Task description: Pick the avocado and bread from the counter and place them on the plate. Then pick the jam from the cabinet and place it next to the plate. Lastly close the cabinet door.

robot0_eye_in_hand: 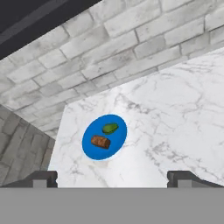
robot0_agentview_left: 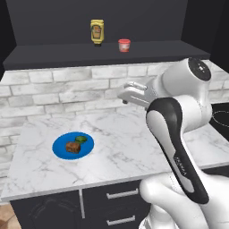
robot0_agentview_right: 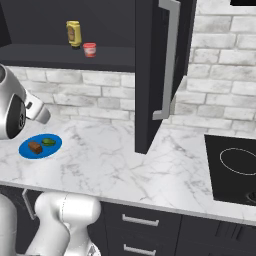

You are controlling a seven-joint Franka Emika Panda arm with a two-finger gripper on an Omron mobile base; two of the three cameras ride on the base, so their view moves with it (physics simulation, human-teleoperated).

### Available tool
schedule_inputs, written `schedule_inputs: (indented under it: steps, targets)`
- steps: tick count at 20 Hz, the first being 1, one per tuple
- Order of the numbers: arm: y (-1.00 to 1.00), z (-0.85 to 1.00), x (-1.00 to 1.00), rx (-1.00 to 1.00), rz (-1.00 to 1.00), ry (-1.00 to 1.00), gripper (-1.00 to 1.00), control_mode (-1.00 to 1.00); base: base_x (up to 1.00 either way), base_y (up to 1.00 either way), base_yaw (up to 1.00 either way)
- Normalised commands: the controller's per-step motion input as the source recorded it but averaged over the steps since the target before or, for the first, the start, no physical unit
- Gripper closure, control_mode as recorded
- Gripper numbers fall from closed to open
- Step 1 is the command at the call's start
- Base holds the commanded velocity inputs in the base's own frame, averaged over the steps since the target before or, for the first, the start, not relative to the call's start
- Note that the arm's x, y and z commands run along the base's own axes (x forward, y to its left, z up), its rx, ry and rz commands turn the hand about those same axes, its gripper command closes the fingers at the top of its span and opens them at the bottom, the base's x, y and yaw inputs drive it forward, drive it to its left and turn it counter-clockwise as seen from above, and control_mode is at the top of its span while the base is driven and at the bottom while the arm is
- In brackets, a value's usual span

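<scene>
We see the gripper (robot0_eye_in_hand: 112,178) spread wide and empty, well above the counter (robot0_agentview_left: 134,138). Below and ahead of it, avocado (robot0_eye_in_hand: 110,128) and bread (robot0_eye_in_hand: 100,142) lie on the plate (robot0_eye_in_hand: 116,146). Jam (robot0_agentview_left: 124,45) sits on the cabinet (robot0_agentview_left: 53,56) shelf, above the gripper, beside a yellow bottle (robot0_agentview_left: 97,31); door (robot0_agentview_right: 150,75) open.

Whitewashed brick wall behind dark kitchen units.
You face a brick wall (robot0_agentview_left: 67,91) of pale grey blocks running behind the worktop. Below you, dark drawers (robot0_agentview_right: 145,227) carry slim metal pulls. To your right a black cooktop (robot0_agentview_right: 234,170) with a thin white ring sits flush. A strip of wooden floor (robot0_agentview_left: 6,217) shows at lower left.
</scene>
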Motion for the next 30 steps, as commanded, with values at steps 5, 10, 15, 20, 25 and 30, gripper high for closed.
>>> schedule_inputs:
  steps: [5, 10, 15, 20, 25, 30]
  targets:
    - [-0.18, 0.32, -0.10, -0.13, 0.08, 0.00, -1.00, -1.00, 0.00, 0.00, 0.00]
    - [-0.13, 0.29, 0.00, -0.15, 0.05, 0.00, -1.00, -1.00, 0.00, 0.00, 0.00]
    - [-0.14, 0.22, 0.00, -0.16, 0.05, 0.00, -1.00, -1.00, 0.00, 0.00, 0.00]
    - [-0.15, 0.20, 0.00, -0.11, 0.07, -0.04, -1.00, -1.00, 0.00, 0.00, 0.00]
    - [-0.20, 0.18, 0.00, -0.02, 0.10, -0.13, -1.00, -1.00, 0.00, 0.00, 0.00]
    - [-0.16, 0.21, 0.00, 0.00, 0.09, -0.15, -1.00, -1.00, 0.00, 0.00, 0.00]
